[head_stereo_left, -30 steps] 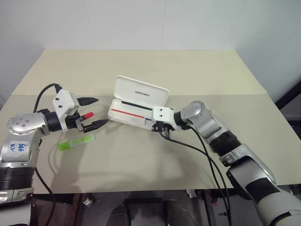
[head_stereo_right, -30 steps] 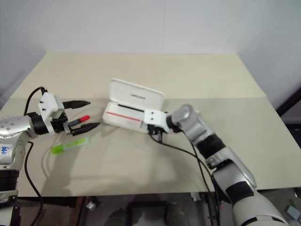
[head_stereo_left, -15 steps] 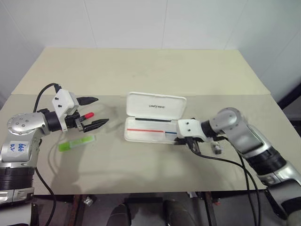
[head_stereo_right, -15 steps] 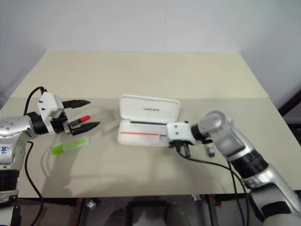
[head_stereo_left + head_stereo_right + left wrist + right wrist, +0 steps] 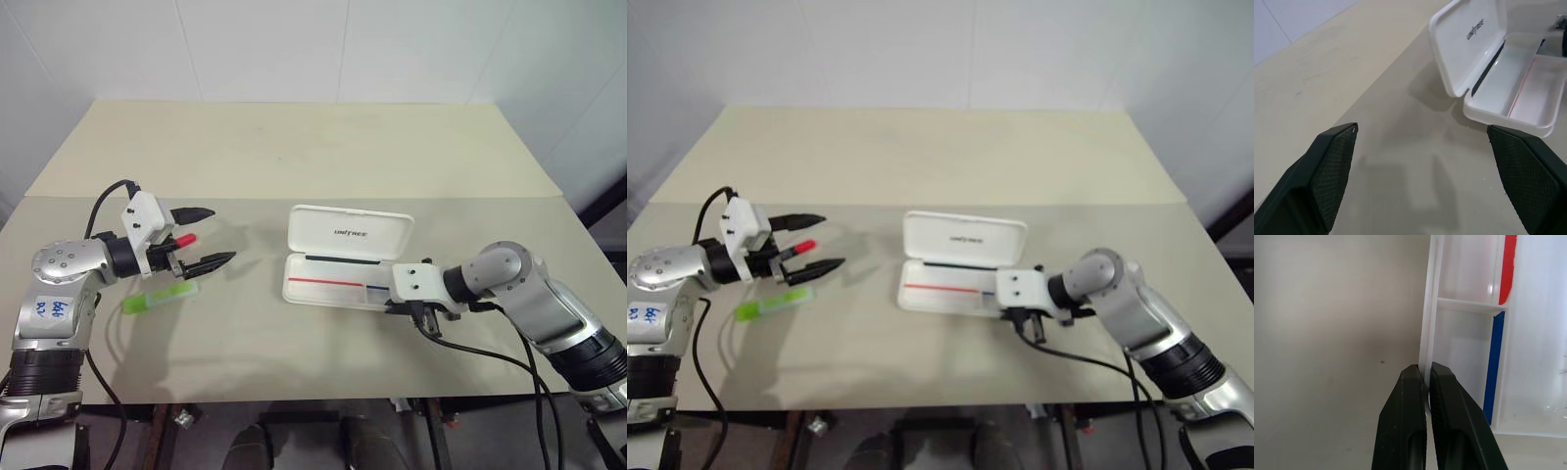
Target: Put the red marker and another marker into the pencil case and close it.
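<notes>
Behind the open left hand [image 5: 209, 236], red marker [image 5: 183, 240] half hidden, right hand [image 5: 1426, 377] pinching pencil case [image 5: 345, 257] wall.

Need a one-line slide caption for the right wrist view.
Right gripper pinches the front wall of the open pencil case, beside the tray's thin red and blue lines.

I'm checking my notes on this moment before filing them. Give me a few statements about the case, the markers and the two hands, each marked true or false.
1. The pencil case lies with its lid open. True.
2. The red marker is already inside the case. False: it lies on the table by the left hand.
3. The right hand is shut on the case's front wall. True.
4. The left hand is shut on the green marker. False: it is open and holds nothing; the green marker lies on the table.
5. The lid bears dark lettering. True.
</notes>
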Action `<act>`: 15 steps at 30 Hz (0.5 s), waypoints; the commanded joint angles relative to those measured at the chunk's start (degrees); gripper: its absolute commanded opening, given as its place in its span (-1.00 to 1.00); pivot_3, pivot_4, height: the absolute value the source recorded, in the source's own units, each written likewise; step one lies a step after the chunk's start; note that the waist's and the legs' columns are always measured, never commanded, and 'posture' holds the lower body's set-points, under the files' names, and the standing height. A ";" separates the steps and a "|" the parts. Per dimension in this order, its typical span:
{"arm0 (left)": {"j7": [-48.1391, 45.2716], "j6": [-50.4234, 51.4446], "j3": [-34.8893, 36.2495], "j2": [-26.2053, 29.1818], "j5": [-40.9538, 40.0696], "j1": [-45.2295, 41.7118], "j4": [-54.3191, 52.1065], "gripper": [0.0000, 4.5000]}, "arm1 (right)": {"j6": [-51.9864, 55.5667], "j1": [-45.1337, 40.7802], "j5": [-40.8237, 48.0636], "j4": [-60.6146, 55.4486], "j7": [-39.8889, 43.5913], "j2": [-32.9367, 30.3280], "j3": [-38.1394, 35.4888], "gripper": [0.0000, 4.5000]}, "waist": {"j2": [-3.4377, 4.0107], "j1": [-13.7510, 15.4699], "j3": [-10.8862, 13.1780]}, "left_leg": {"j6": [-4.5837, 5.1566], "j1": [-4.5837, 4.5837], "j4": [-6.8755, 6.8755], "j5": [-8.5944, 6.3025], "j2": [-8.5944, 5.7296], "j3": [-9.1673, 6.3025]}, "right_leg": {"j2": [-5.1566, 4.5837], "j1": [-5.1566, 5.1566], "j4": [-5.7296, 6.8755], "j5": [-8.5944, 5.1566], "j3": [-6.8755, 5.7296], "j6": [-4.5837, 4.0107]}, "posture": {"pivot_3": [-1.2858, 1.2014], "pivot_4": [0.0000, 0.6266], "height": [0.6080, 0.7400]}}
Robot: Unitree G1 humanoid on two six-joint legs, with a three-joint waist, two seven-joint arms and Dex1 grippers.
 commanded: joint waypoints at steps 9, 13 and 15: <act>-0.08 0.04 0.79 0.43 -0.94 -1.53 -0.76 1.00 | -6.44 -0.92 -1.55 3.45 1.11 1.81 0.46 -1.00 | -0.03 -0.31 -0.02 | 0.01 0.07 0.28 0.01 0.01 -0.01 | 0.02 0.11 0.18 0.03 0.01 0.03 | 0.03 -0.52 1.00; 0.12 0.33 0.90 0.40 -1.05 -1.03 -1.44 1.00 | -7.65 -1.04 -1.14 4.49 2.15 2.28 0.44 -1.00 | -0.04 -0.29 -0.02 | 0.01 0.07 0.33 0.01 0.02 -0.02 | 0.02 0.14 0.19 0.06 0.01 0.04 | 0.03 -0.52 1.00; 0.18 0.44 0.93 0.36 -1.07 -0.96 -1.56 1.00 | -9.13 -1.38 -1.08 5.34 2.13 2.90 0.20 -0.61 | -0.03 -0.28 -0.02 | 0.01 0.08 0.32 0.00 0.02 -0.03 | 0.03 0.13 0.19 0.06 0.01 0.04 | 0.03 -0.52 1.00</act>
